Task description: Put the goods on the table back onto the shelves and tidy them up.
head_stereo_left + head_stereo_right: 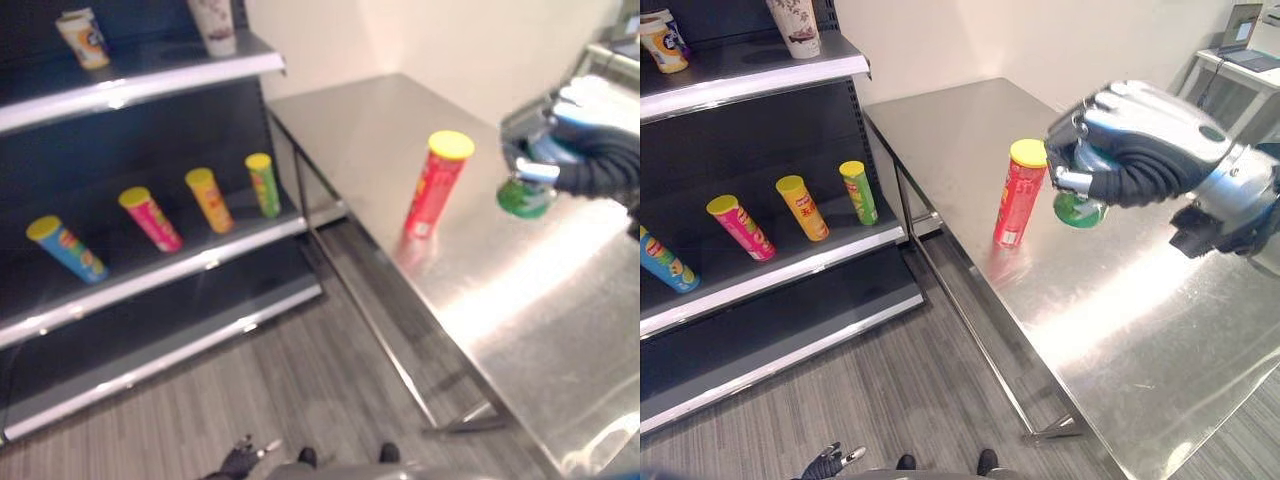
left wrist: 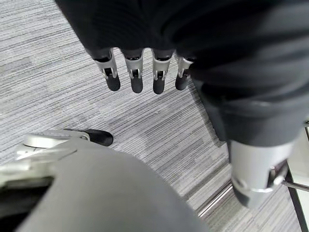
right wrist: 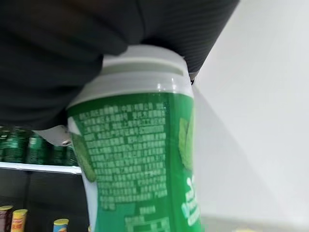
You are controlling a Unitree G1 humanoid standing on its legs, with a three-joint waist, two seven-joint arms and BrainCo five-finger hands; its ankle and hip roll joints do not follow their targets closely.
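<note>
The right hand (image 1: 1140, 150) has its fingers wrapped around a green can (image 3: 140, 159), maybe chips, held above the steel table (image 1: 1160, 300), just right of a red tube (image 1: 1020, 195).

Steel table (image 1: 1140, 300) bears one red can (image 1: 1019, 195), seemingly upright.

Bright glare on steel table (image 1: 1110, 290); right hand (image 1: 590, 140) motion-blurred.

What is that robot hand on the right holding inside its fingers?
The right robot hand is curled round a green canister with a white lid. Its fingers and dark cover hide the canister's top, so only part of it shows.
</note>
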